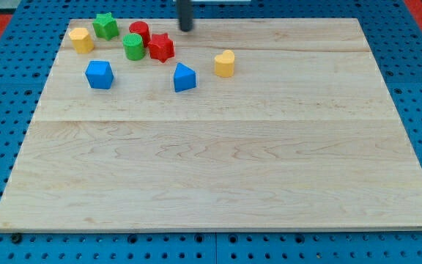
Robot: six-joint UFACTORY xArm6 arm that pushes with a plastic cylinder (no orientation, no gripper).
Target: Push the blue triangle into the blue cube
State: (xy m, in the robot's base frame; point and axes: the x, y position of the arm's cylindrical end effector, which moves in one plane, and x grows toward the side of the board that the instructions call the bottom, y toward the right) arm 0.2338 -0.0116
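The blue triangle [184, 78] lies on the wooden board in the upper left part of the view. The blue cube [100, 74] sits to its left, with a clear gap of bare wood between them. My tip [187, 29] is at the view's top, above the blue triangle and to the right of the red star, touching no block.
A red star [161, 47], a red cylinder [139, 32], a green cylinder [133, 46], a green star [105, 26] and a yellow block [81, 39] cluster at the top left. A yellow heart [225, 64] lies right of the triangle. The board's top edge [269, 20] is close to my tip.
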